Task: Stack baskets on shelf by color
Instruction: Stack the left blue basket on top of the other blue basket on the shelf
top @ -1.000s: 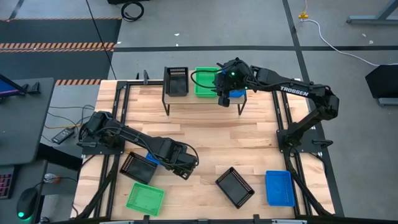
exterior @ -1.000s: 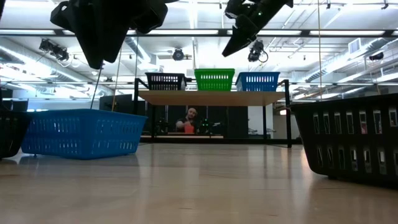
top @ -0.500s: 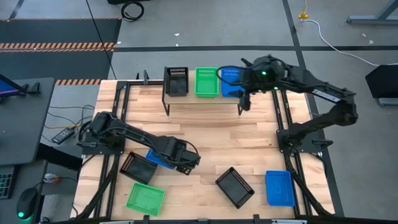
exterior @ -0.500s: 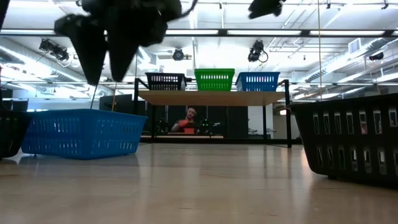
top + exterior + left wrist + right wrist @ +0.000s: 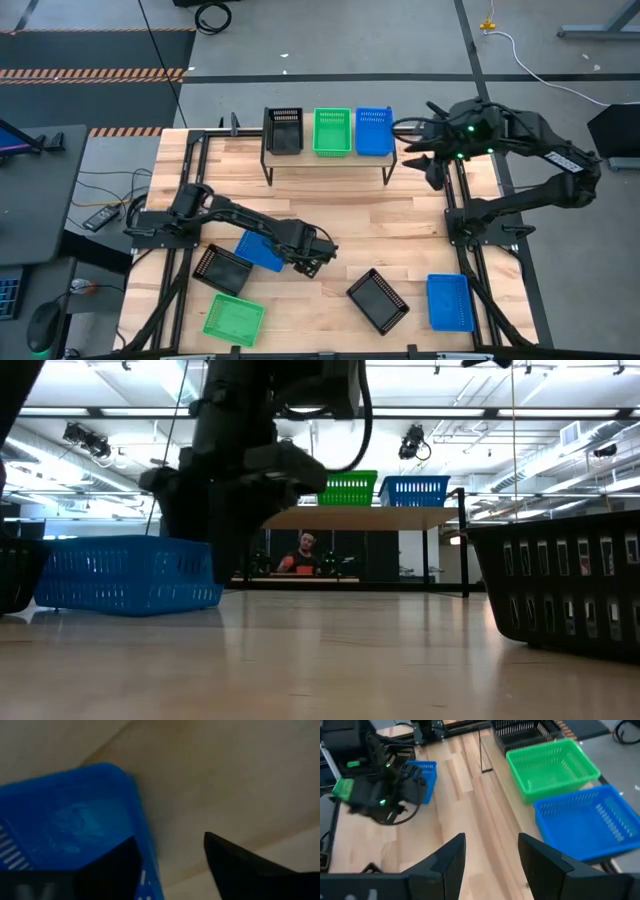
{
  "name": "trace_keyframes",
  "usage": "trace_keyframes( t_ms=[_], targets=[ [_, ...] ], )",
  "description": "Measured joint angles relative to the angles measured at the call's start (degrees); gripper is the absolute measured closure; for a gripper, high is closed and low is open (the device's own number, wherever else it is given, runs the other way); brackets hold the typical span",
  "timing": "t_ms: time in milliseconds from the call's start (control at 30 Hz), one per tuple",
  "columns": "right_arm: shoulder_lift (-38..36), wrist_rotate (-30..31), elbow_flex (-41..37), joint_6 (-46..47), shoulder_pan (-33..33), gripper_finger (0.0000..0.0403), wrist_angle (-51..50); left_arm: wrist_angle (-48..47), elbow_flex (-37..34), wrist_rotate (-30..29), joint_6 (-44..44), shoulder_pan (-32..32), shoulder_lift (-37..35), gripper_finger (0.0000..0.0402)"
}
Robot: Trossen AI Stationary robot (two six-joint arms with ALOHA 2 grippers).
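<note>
The shelf (image 5: 330,158) at the table's far edge carries a black basket (image 5: 283,130), a green basket (image 5: 332,132) and a blue basket (image 5: 374,131) side by side. Another blue basket (image 5: 258,250) rests flat on the table at the near left. My left gripper (image 5: 170,840) is open and points down over that basket's right end (image 5: 280,258), with one finger above the inside and one outside the wall. My right gripper (image 5: 491,837) is open with nothing between its fingers. It hangs high beside the shelf's right end (image 5: 432,165). My left gripper stands astride the blue basket's end wall (image 5: 144,847), coming from above with one finger (image 5: 107,867) inside and the other (image 5: 240,865) outside. Whether either finger touches the wall I cannot tell. The basket lies flat on the table.
On the table lie a black basket (image 5: 222,268) and a green basket (image 5: 234,318) at the near left, and a black basket (image 5: 378,299) and a blue basket (image 5: 449,302) at the near right. A person (image 5: 303,555) shows in the room behind the shelf.
My left gripper has come down and moved a little toward the table's right, to the right end of the blue basket on the table. My right gripper has drawn back from the shelf's blue basket toward the table's right edge and risen; that basket stays on the shelf.
</note>
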Motion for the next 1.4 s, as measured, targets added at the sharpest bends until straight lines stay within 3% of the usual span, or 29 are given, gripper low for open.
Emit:
trace_keyframes(
  t_ms=[200,267,400,800,967,1167,1400],
  targets=[
    [-3.16,1.22,0.00,2.31,0.36,0.0215,-4.30,-0.24,0.40,0.13,5.17,2.07,-1.31,0.0357],
    [-3.94,2.52,0.00,2.37,0.35,0.0215,-4.60,-0.66,1.54,-0.18,7.93,2.59,-2.25,0.0387],
    [-4.68,4.68,0.00,2.39,0.35,0.0215,-4.13,-4.85,7.20,-0.27,14.78,3.73,-2.91,0.0390],
    [-1.48,6.49,0.00,3.94,0.35,0.0215,-4.25,-23.39,36.54,-7.23,42.90,6.22,-3.13,0.0395],
    [-0.39,7.51,0.00,6.12,0.35,0.0215,-4.25,-25.55,46.17,-10.63,51.64,9.03,-3.21,0.0395],
    [0.23,8.21,-0.02,10.94,0.35,0.0215,-5.82,-20.65,46.05,-12.21,59.97,12.72,-4.07,0.0395],
    [0.23,10.77,-0.02,22.01,0.35,0.0215,-13.42,-4.74,46.07,-16.35,70.61,15.35,-4.13,0.0395]
  ],
)
